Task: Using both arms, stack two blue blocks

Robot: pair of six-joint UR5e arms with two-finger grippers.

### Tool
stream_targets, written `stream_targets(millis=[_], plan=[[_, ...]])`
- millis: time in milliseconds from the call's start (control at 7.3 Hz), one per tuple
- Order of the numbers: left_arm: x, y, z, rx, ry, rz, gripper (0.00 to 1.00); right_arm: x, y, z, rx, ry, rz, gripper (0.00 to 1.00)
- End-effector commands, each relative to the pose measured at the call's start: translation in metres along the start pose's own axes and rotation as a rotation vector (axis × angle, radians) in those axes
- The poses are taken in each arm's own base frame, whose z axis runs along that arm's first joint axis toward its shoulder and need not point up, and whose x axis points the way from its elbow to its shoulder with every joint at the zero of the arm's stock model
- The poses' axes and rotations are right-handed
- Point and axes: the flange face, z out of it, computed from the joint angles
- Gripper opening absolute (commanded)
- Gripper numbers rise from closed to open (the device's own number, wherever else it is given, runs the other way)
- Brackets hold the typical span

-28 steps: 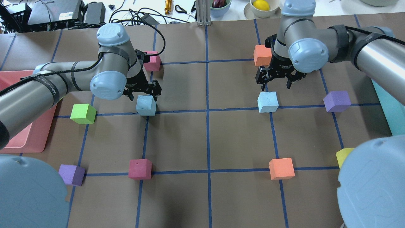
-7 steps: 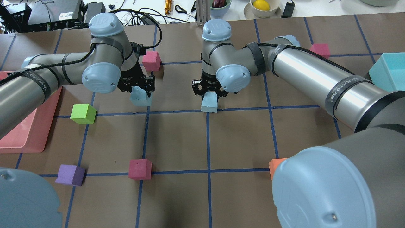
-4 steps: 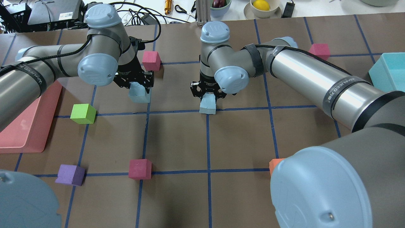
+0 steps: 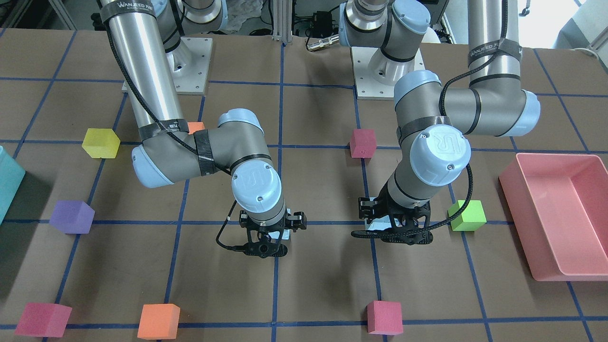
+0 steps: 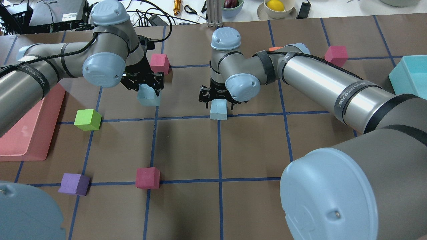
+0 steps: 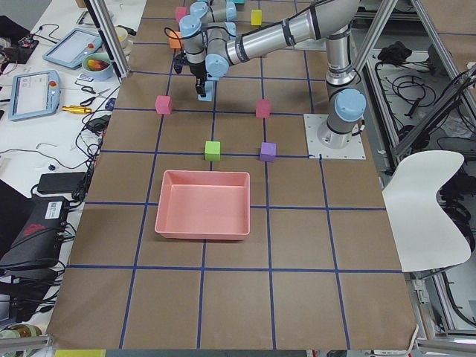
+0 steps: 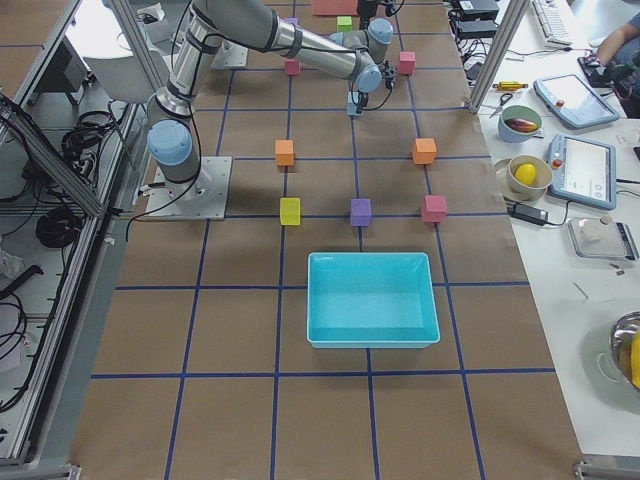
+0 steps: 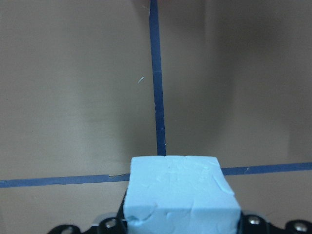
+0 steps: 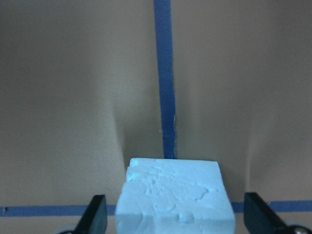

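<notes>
One blue block [image 5: 218, 111] rests on the table at a crossing of blue tape lines in the middle. My right gripper [image 5: 218, 102] is open around it. In the right wrist view the fingers [image 9: 97, 214] stand clear of the block [image 9: 175, 195] on both sides. My left gripper [image 5: 145, 88] is shut on the other blue block [image 5: 148, 97] and holds it above the table, to the left of the first. That block fills the bottom of the left wrist view [image 8: 180, 195], with bare paper and tape below it.
A pink cube [image 5: 159, 63] sits just behind my left gripper. A green cube [image 5: 87, 119], a magenta cube [image 5: 147, 177] and a purple cube [image 5: 75, 184] lie nearer left. A pink tray [image 5: 30, 133] is at far left and a teal bin [image 5: 410, 75] at far right.
My right gripper carried its blue block to the middle crossing and has now opened around it. My left gripper has lifted its block and shifted slightly right.
</notes>
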Motion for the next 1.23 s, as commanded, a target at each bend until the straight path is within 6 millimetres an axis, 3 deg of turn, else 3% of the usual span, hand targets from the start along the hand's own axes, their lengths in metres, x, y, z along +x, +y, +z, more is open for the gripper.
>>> stream_targets(millis=[0,274,548,685,1096], plan=[[0.003,0.003,-0.008,0.013,-0.002,0.005,0.00,0.006,0.004,-0.031,0.020,0.011,-0.007,1.00],[0.025,0.005,-0.003,0.010,0.004,0.019,0.00,0.043,0.010,-0.099,0.033,0.043,0.028,1.00],[0.066,0.001,-0.013,0.038,-0.010,0.017,0.00,0.096,0.012,-0.162,0.006,0.042,0.061,1.00],[0.076,0.001,-0.016,0.043,0.003,0.010,0.00,0.125,0.019,-0.193,0.044,0.032,0.040,1.00],[0.137,0.013,-0.004,0.033,0.104,-0.017,0.00,0.209,0.060,-0.242,0.025,0.045,-0.001,1.00]])
